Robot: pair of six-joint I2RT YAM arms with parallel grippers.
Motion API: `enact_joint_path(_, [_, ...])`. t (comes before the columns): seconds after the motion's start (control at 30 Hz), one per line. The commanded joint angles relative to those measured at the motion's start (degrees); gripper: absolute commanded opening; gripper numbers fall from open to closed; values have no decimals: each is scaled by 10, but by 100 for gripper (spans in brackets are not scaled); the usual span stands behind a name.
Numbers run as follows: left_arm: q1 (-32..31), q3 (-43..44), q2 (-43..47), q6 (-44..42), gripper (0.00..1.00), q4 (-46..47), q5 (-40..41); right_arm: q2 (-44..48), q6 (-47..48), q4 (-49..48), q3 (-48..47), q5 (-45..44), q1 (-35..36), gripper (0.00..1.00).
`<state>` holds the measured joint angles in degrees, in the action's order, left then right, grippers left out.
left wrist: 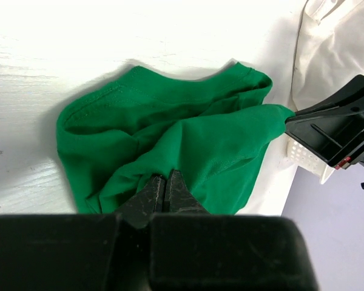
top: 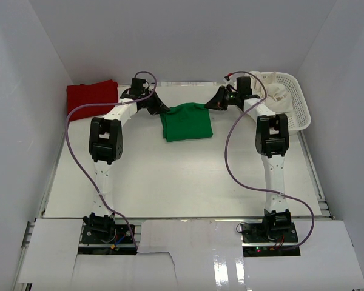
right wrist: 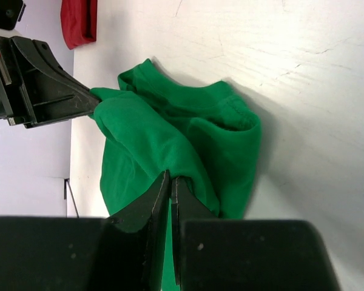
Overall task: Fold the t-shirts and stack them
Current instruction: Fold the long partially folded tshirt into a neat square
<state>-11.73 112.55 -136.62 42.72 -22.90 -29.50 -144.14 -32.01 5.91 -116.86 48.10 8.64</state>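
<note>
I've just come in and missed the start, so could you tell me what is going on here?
The left arm and right arm both have their jaws shut on the green t-shirt, one at each end of its far edge, while the rest lies on the table. A folded red t-shirt sits in the far left corner, and cream shirts lie in the white basket at the far right.

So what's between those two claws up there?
The green t-shirt, pinched by the left gripper and right gripper; the top view shows it.

T-shirt point(top: 92, 98) left, basket point(top: 300, 106) right (second t-shirt point(top: 187, 121) between)
</note>
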Motion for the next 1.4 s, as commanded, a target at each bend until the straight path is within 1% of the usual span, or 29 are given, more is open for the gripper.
enact_joint_path(0.0, [2, -10, 22, 8, 0, 27, 9, -8, -26, -70, -39, 22, 1, 8])
enact_joint_path(0.13, [7, -16, 23, 16, 0, 35, 18, -14, -40, -97, -42, 26, 1, 8])
enact_joint_path(0.23, [9, -20, 27, 19, 4, 38, 24, -19, -49, -119, -41, 30, 1, 9])
enact_joint_path(0.27, [9, -22, 28, 20, 6, 37, 26, -21, -53, -126, -40, 33, 1, 13])
enact_joint_path(0.3, [9, -24, 30, 21, 11, 39, 34, -25, -60, -131, -40, 35, 1, 21])
enact_joint_path(0.37, [11, -37, 42, 23, 19, 42, 44, -28, -64, -141, -40, 36, 1, 28])
enact_joint_path(0.4, [11, -44, 48, 25, 20, 48, 58, -28, -64, -143, -39, 36, 1, 37])
enact_joint_path(0.5, [14, -81, 75, 34, 21, 70, 72, -26, -66, -149, -36, 32, 1, 43])
enact_joint_path(0.6, [18, -117, 106, 41, 22, 92, 95, -20, -65, -154, -29, 34, 2, 47])
enact_joint_path(0.67, [20, -137, 127, 45, 34, 101, 113, -13, -59, -161, -19, 33, 2, 49])
enact_joint_path(0.7, [20, -140, 133, 45, 45, 107, 122, -5, -57, -164, -8, 33, 3, 51])
enact_joint_path(0.8, [21, -139, 143, 44, 47, 109, 125, 5, -53, -175, 10, 41, 5, 52])
enact_joint_path(0.87, [21, -138, 146, 44, 59, 110, 131, 7, -53, -179, 12, 56, 8, 52])
enact_joint_path(0.93, [21, -134, 148, 46, 64, 109, 132, 4, -49, -167, 6, 64, 11, 52])
enact_joint_path(0.97, [21, -133, 149, 47, 68, 109, 134, 3, -47, -163, 6, 70, 13, 52])
enact_joint_path(1.07, [21, -139, 159, 48, 68, 116, 137, 7, -28, -144, 17, 72, 22, 52])
enact_joint_path(1.17, [21, -150, 169, 37, 68, 141, 108, 17, -7, -135, 36, 72, 29, 52])
enact_joint_path(1.3, [20, -141, 157, 21, 68, 148, 28, 24, 1, -129, 44, 75, 34, 52])
enact_joint_path(1.33, [20, -135, 144, 18, 68, 150, -12, 23, 4, -118, 42, 69, 35, 52])
enact_joint_path(1.37, [20, -132, 136, 18, 68, 152, -33, 19, 8, -109, 39, 68, 35, 52])
